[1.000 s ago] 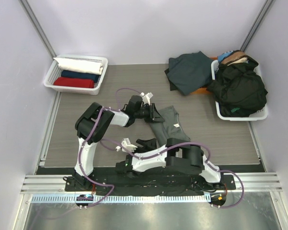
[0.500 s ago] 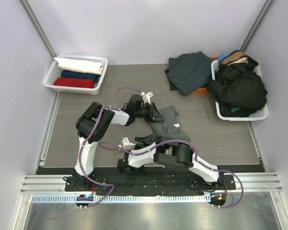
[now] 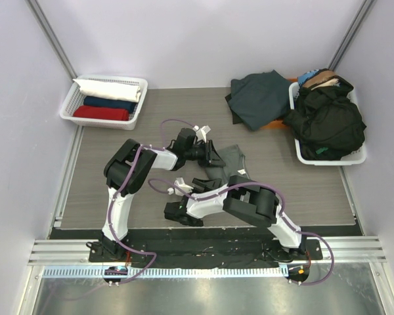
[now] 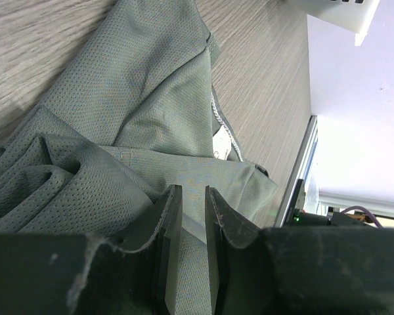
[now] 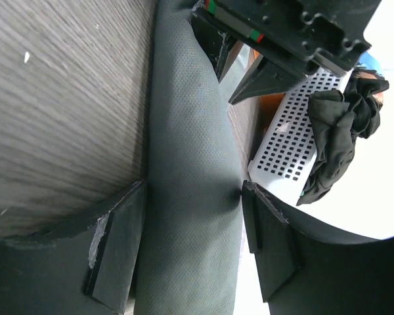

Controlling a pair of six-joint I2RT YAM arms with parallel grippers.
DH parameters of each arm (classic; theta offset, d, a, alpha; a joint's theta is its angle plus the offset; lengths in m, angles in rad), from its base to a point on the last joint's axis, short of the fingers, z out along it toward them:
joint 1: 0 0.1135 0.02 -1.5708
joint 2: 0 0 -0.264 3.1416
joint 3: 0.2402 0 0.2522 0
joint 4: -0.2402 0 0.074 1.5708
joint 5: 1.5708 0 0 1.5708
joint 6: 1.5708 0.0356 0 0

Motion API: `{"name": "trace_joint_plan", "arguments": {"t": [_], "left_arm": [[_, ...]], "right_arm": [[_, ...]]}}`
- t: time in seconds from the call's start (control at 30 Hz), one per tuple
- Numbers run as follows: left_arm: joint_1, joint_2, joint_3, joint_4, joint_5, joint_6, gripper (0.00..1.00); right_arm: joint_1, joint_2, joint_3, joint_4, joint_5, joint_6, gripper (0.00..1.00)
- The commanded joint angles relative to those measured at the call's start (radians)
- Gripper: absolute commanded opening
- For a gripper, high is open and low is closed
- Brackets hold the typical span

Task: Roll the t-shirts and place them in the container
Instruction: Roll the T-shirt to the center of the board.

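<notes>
Closest in, the right fingers point(image 5: 194, 190) stand spread wide, one on each side of a rolled length of the grey-green shirt point(image 4: 151, 98) lying on the bench point(image 3: 118, 125). The cloth fills the gap and touches both, but they look to be straddling it rather than squeezing it. Just past their tips, along the same roll, the left fingers point(image 4: 192, 197) are drawn nearly together with a thin fold of that shirt in the narrow gap, so they appear to have it pinched. Beyond the left fingertips the rest of the shirt lies loose and rumpled, not yet rolled. The main risk is that thin pinch: a pull could slide the fold out, and with the right fingers not clamping, the roll could slacken or skew. The two sets of fingers are also very near each other, so a careless move could knock them together. Far beyond and to the left of the fingers a white basket point(image 3: 71, 105) holds rolled shirts point(image 3: 108, 100). Far to the right lie a dark teal shirt point(image 3: 259, 98) and a second basket point(image 3: 354, 159) under a heap of black clothes point(image 3: 328, 121).
</notes>
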Motion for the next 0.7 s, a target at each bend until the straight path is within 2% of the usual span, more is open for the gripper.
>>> {"name": "trace_joint_plan", "arguments": {"t": [0.0,0.53,0.67], "left_arm": [[0.012,0.052,0.001,-0.094,-0.048,0.062,0.25],[0.014,0.061,0.015,-0.109,-0.035,0.072,0.25],[0.014,0.061,0.021,-0.12,-0.032,0.08,0.25]], "right_arm": [[-0.034,0.015,-0.023,0.144,-0.155,-0.022,0.69],[-0.093,0.011,-0.013,0.137,-0.215,-0.036,0.64],[-0.096,0.004,-0.016,0.136,-0.21,-0.032,0.51]]}}
